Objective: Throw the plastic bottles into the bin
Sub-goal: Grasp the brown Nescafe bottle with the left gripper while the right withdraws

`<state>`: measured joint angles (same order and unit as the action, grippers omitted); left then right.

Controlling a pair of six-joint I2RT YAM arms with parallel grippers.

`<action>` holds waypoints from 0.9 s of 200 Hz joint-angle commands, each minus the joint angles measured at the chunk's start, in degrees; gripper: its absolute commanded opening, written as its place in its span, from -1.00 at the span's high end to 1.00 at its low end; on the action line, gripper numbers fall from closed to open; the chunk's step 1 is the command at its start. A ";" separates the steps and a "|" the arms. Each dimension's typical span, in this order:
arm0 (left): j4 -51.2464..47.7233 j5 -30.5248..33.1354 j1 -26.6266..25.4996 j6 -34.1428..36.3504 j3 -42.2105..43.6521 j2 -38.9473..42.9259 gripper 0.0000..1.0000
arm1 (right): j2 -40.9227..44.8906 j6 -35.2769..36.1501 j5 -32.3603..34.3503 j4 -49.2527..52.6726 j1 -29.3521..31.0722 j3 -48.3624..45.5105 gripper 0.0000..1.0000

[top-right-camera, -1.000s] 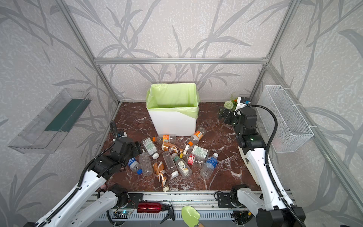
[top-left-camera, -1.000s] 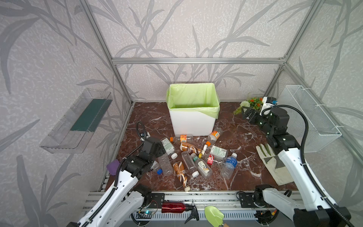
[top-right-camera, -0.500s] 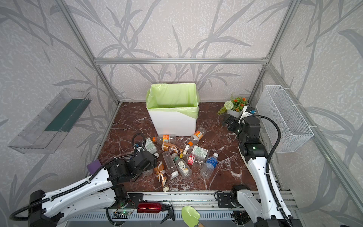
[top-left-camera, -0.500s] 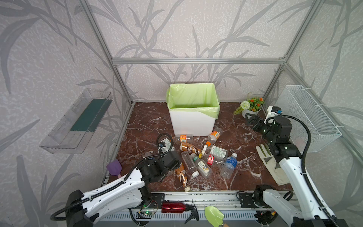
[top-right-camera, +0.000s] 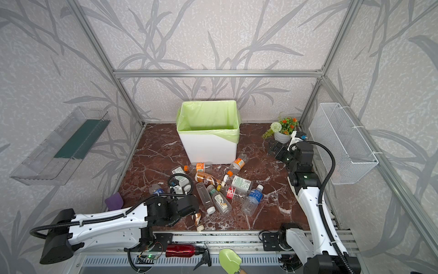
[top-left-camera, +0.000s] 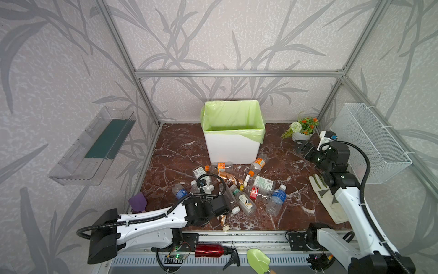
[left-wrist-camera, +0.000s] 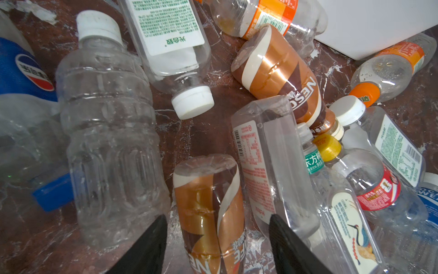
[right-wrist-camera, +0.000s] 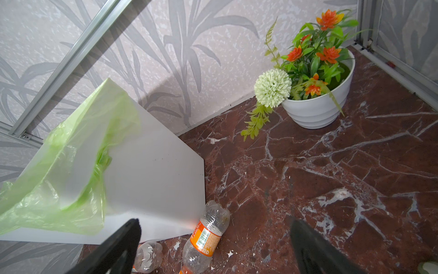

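Plastic bottles (top-left-camera: 241,201) lying heaped before the bin (top-left-camera: 231,151), left gripper (left-wrist-camera: 217,217) bracketing one

The bottles are lying on their sides in a loose cluster on the desk (top-left-camera: 180,151), just in front of the bin's white wall, with none visible inside it. The brown-labelled bottle (left-wrist-camera: 208,208) at the near edge of the heap is sitting between the left gripper's fingers (left-wrist-camera: 151,242). The jaws are standing apart with a gap on each side, so nothing is being grasped yet. It is probably being chosen for lying at the pile's rim, though a ribbed clear bottle (left-wrist-camera: 106,123) and a square clear bottle (left-wrist-camera: 272,166) are crowding it on either side. The right gripper (right-wrist-camera: 215,221) is hovering released and empty near the bin's corner, with an orange-labelled bottle (right-wrist-camera: 206,237) ahead of it, likely keeping out of the way
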<state>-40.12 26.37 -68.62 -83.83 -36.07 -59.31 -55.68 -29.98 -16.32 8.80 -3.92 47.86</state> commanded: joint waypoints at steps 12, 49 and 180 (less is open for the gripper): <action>2.43 1.93 -0.32 -3.25 0.61 -2.39 -0.33 | -0.04 1.50 -3.44 -1.84 -1.47 -0.18 -0.98; 2.31 -0.43 -0.33 -6.10 -0.24 -7.25 -0.30 | 0.31 2.01 -4.03 -2.11 -2.20 -0.67 -0.98; 9.38 -3.53 -0.51 -9.30 3.47 -14.21 -0.36 | -0.90 0.62 -5.38 -4.47 -3.07 -2.06 -0.98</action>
<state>-32.23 22.96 -68.95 -90.37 -33.98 -72.60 -56.25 -28.97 -21.06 6.17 -6.66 46.63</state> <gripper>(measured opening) 0.678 0.990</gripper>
